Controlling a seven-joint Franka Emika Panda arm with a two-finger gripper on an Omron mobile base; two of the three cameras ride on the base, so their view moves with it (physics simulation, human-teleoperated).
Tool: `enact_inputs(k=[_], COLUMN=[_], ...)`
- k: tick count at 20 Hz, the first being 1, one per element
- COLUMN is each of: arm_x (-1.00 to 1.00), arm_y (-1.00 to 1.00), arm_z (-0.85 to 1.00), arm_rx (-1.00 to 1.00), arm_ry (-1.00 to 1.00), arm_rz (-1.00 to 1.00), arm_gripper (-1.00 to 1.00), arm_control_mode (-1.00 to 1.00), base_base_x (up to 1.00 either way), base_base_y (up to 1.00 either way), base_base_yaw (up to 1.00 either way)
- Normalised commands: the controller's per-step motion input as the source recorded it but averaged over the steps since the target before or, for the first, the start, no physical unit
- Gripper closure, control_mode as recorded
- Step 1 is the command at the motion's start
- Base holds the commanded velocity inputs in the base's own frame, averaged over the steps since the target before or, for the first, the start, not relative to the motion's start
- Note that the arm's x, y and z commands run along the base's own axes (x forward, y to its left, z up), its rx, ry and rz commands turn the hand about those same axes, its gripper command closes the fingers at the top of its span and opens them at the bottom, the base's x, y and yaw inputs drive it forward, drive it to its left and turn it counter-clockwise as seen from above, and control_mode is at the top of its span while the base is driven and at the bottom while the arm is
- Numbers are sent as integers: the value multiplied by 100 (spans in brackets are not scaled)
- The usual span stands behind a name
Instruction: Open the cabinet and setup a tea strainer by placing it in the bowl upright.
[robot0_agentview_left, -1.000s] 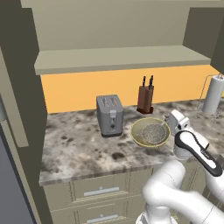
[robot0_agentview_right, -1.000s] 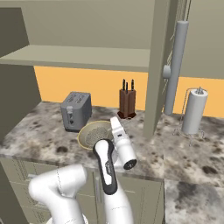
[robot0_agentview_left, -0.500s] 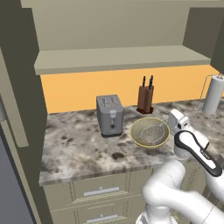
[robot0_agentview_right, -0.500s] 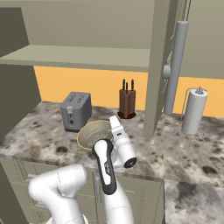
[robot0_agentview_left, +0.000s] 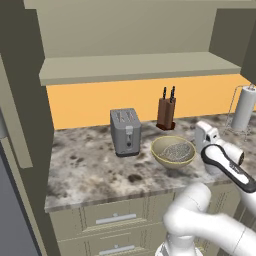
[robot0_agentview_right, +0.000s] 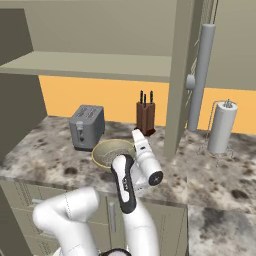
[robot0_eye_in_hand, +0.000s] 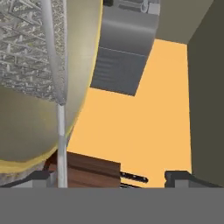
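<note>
1. left base view: a speckled grey-brown stone counter (robot0_agentview_left: 85, 170) runs across the middle, with an orange wall behind it and pale drawers below.
2. the cabinet (robot0_agentview_left: 140, 65) above stands open, showing one bare beige shelf; in the right base view one of its doors (robot0_agentview_right: 176, 75) is swung out toward the camera, its long grey bar handle (robot0_agentview_right: 201, 75) upright.
3. the bowl (robot0_agentview_left: 173, 151), yellowish-tan with a paler rim, sits on the counter at about 4 o'clock from a grey toaster (robot0_agentview_left: 125, 132) and near it.
4. the tea strainer (robot0_agentview_left: 175, 150), a silver mesh basket, lies inside the bowl, mesh cup facing up.
5. in the hand view the strainer's thin metal handle (robot0_eye_in_hand: 61, 131) reaches out over the bowl's rim toward the camera.
6. the hand (robot0_eye_in_hand: 112, 177) is open: its two dark fingertips (robot0_eye_in_hand: 175, 176) stand wide apart at the bottom of the hand view; the handle passes just beside the left tip, and i cannot tell if they touch.
7. a brown knife block (robot0_agentview_left: 166, 113) stands against the wall at 12 o'clock from the bowl.
8. a paper towel roll (robot0_agentview_left: 244, 111) on a wire stand sits at the counter's far right.
9. the white arm (robot0_agentview_left: 220, 155) reaches in at 3 o'clock of the bowl.
</note>
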Motion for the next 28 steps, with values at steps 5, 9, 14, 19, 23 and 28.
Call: enact_inputs(k=[5, 9, 14, 19, 23, 28], arm_x=[0, 0, -22, -62, -40, -42], arm_y=[-7, 0, -11, -30, -17, -15], arm_z=[0, -4, 0, 0, 11, 43], arm_rx=[0, 0, 0, 0, 0, 0], arm_ry=[26, 11, 14, 16, 5, 16], arm_rz=[0, 0, 0, 0, 0, 0], arm_gripper=[-100, -100, -100, -100, -100, -100], arm_control_mode=[-100, -100, -100, -100, -100, -100], base_base_x=[0, 0, 0, 0, 0, 0], base_base_y=[0, 0, 0, 0, 0, 0], base_base_yaw=[0, 0, 0, 0, 0, 0])
